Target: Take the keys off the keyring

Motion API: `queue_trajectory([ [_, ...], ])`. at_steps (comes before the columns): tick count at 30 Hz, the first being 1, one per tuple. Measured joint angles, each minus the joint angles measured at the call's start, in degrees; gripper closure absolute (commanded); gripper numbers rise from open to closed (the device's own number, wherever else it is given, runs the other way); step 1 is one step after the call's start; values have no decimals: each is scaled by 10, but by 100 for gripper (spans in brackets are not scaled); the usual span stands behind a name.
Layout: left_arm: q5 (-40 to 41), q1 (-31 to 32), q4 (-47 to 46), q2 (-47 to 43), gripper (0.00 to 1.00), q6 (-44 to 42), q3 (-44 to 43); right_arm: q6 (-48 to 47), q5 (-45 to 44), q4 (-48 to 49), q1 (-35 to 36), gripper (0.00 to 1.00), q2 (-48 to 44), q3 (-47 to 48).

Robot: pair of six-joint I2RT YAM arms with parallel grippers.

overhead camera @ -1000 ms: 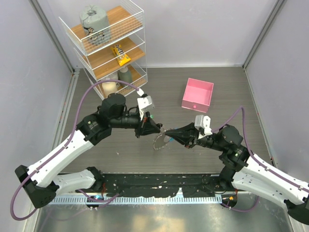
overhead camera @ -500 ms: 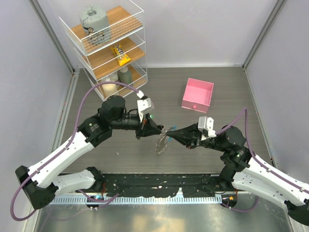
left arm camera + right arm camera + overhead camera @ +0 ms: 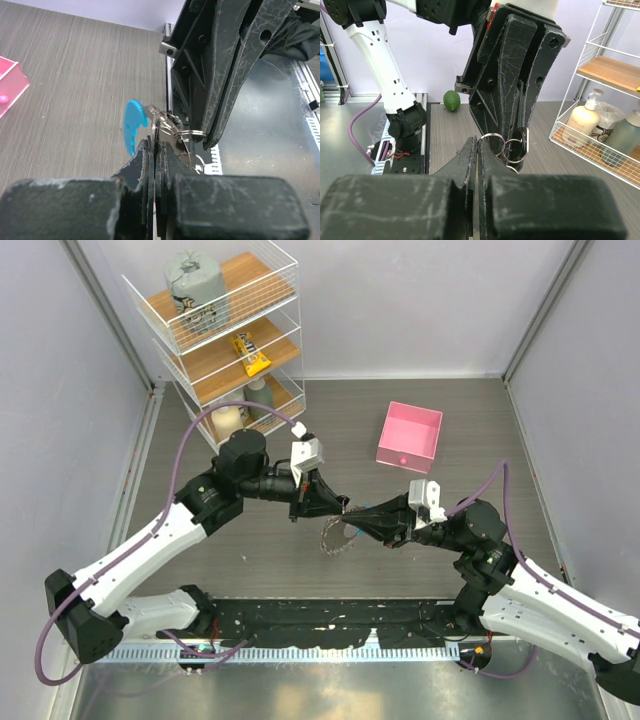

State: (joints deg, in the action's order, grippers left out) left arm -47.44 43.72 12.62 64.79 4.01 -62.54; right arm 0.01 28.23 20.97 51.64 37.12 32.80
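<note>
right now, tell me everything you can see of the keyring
The keyring is a large, thin, metal-looking loop held up between the two arms, with small silver keys forming a jagged fringe along it. A bright blue curved band runs along part of it, and small silver split rings bunch near the top. The left gripper and right gripper are both shut, pinching its upper part almost tip to tip. The rest dangles below them.

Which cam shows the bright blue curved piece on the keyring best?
Left wrist: the bright blue curved piece stands clear against the table. Top external: too small to tell. Right wrist: only metal rings show.
</note>
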Motion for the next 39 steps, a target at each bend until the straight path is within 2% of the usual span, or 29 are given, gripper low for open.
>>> queue_trajectory([
  [18,63,-13,2,-79,100,-15,38,1,-92,-34,2,95,-31,0],
  [27,83,-18,20,-83,100,-15,38,-3,-107,-62,5,95,13,23],
  [30,90,-19,27,-83,100,-15,38,-3,-117,-64,5,89,34,27],
  [39,106,-23,48,-91,100,-16,38,-3,-139,-64,5,84,44,27],
])
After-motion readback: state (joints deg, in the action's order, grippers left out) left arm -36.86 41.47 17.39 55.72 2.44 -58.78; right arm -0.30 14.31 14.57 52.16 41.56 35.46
